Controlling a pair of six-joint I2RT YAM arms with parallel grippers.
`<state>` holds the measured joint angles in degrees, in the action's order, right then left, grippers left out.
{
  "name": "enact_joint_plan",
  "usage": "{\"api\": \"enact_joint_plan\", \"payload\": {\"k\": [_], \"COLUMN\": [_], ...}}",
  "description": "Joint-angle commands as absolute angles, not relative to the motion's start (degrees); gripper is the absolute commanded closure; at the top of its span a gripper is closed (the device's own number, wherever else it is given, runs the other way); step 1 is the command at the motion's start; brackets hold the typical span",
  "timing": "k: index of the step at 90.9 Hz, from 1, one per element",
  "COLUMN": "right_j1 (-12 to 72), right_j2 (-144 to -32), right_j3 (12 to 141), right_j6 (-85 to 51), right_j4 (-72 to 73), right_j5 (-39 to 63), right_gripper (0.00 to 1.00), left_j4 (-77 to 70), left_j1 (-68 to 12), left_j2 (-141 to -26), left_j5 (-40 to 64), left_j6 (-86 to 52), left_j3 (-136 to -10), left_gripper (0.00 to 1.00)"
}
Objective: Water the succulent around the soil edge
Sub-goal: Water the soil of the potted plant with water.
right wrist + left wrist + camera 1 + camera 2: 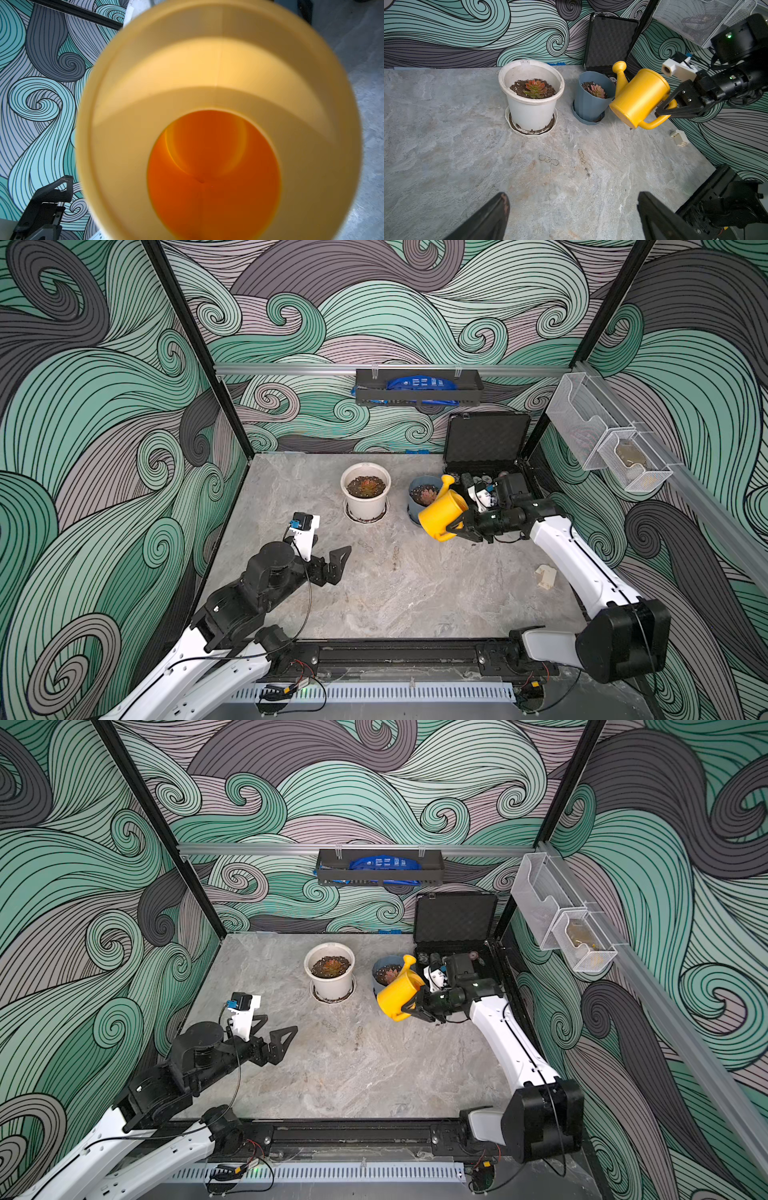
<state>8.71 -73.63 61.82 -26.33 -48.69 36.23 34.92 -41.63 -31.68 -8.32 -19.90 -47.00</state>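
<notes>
Yellow watering can [442,510], handle clamped in right gripper [458,529], tilted by blue-grey pot [415,508]: should tip spout over that pot's succulent, trickling onto soil edge [517,87], off leaves; left gripper [332,546] agape, empty.

Walls [374,302] printed with curling waves in teal, mint, mauve and dark grey, outlined in black, close the cell on three sides. Black corner posts [195,344] rise at the back, joined by an aluminium rail [291,369] that carries a black tray [419,397] holding a blue packet [415,383]. Wire-mesh bins [582,427] hang on the right-hand wall. The tabletop [395,593] is grey marbled stone with faint brownish stains. An open black case [486,439], foam-lined, stands at its back right corner. A white slotted cable duct [415,692] runs along the front edge. The light is soft and even
</notes>
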Motion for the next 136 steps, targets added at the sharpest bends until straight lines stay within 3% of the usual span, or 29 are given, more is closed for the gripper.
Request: {"api": "enact_joint_plan", "payload": {"k": [1, 78, 136], "right_j1": [8.8, 19.6, 25.7], "right_j2": [-71.9, -67.9, -76.9], "right_j3": [60.0, 58.2, 63.4], "right_j6": [-25.9, -24.2, -33.4], "right_j4": [-48.1, -52.9, -42.0], "right_j5": [35.8, 30.2, 31.6], "right_gripper": [1.0, 1.0, 1.0], "left_j4": [34.9, 34.9, 34.8], "left_j1": [-41.2, -41.2, -41.2], "left_j2": [-32.1, -32.1, -31.7], "left_j5": [-8.2, -8.0, -8.0], "left_j6": [-19.0, -18.9, -18.9], "left_j3": [-47.2, -47.2, -47.1], "left_gripper": [0.01, 0.01, 0.01]}}
